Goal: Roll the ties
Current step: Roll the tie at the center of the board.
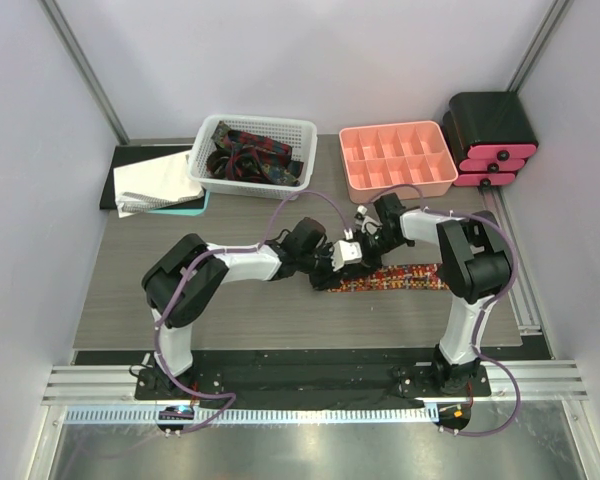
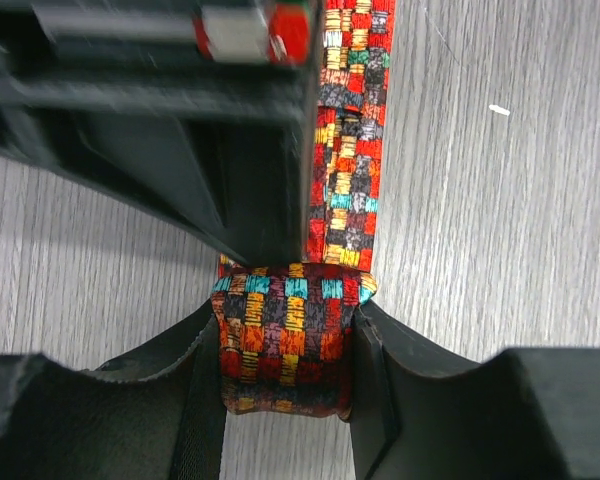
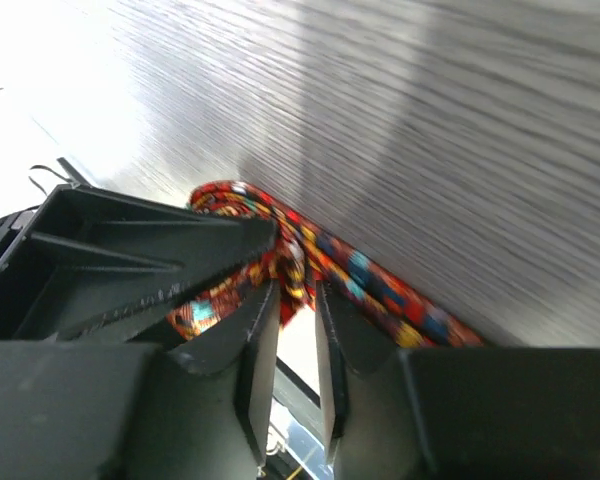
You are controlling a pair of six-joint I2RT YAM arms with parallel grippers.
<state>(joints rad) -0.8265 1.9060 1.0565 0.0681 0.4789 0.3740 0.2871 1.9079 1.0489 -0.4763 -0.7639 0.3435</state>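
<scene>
From above, the tie (image 1: 405, 277) is seen laid flat on the table (image 1: 130, 290), with its long axis running left to right. Both grippers are gathered at its left end, the left gripper (image 1: 332, 264) just beside the right gripper (image 1: 358, 246).

In the left wrist view, the roll (image 2: 280, 350) is pinched between the left jaws, and the unrolled length is laid straight ahead.

In the right wrist view, the right jaws are held narrowly parted. A fold of the tie is found just at their tips and is not visibly nipped.
</scene>
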